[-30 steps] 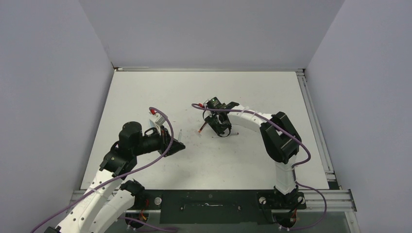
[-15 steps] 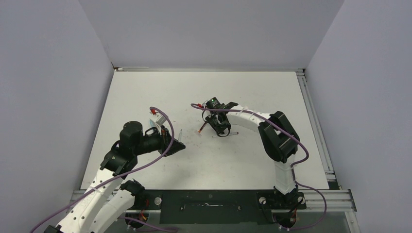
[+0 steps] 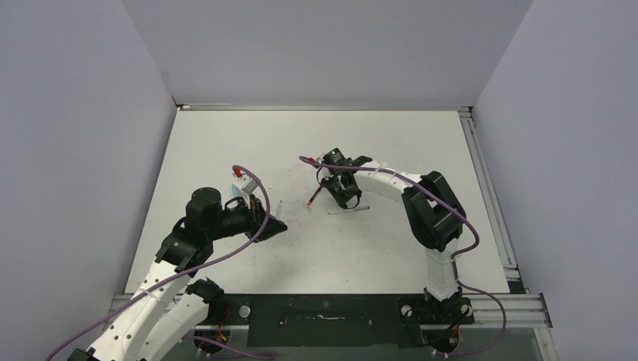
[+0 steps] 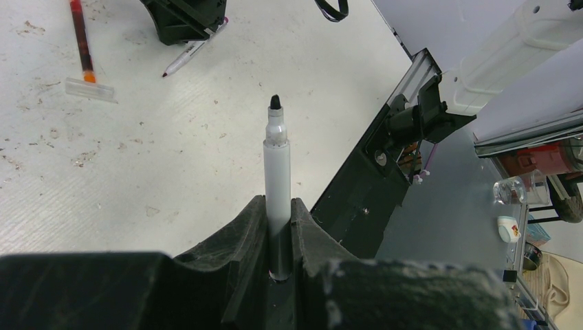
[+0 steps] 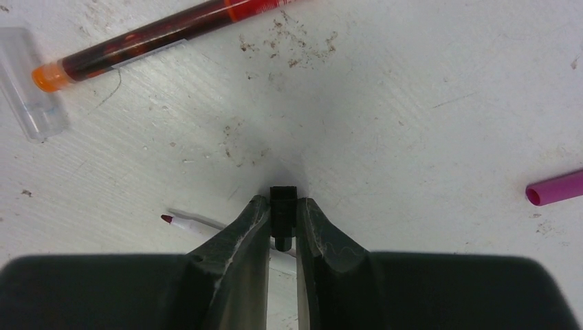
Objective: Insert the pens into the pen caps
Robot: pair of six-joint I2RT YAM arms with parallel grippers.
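Left tool (image 4: 278,207) clamped on grey pen (image 4: 278,172), black tip sticking out past the fingers | right tool (image 5: 282,206) pinched tight on small black cap (image 5: 282,194), close to worktop (image 5: 412,103) | I see red pen (image 5: 158,34) lying flat, clear cap (image 5: 31,82) against its orange end

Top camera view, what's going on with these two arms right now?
The left gripper has its jaws shut on an uncapped grey-white pen. The right gripper, low over the table, pinches what looks like a small black cap. A red pen, a clear cap and a magenta cap lie loose.
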